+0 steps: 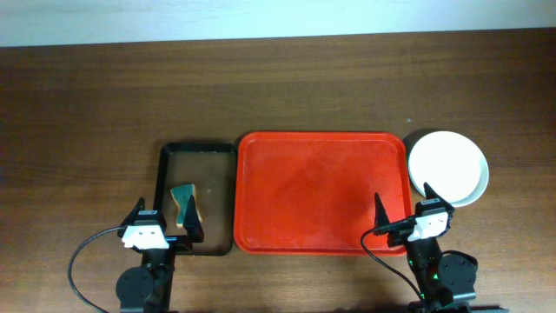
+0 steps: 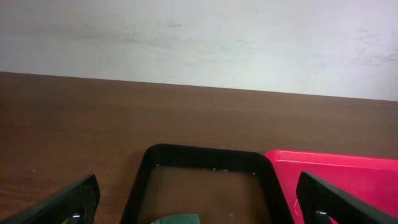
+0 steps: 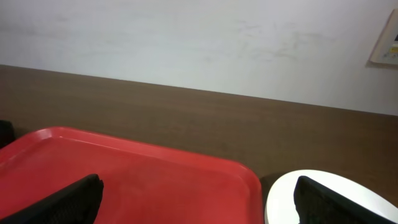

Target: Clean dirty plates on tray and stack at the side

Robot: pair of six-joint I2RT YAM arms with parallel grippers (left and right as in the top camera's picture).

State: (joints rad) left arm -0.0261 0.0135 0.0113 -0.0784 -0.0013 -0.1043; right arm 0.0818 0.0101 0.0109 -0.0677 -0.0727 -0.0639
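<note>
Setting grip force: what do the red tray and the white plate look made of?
Red tray: likely plastic, smooth with a faint sheen, moulded rounded corners and rim. White plate: smooth, uniform white, could be ceramic or melamine; the look leaves it open.

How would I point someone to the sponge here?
Find the big red tray in the middle of the wooden table. Just left of it sits a smaller black tray with a brown floor. The sponge is the small teal-and-tan block inside it, unlike the round white plate right of the red tray.
</note>
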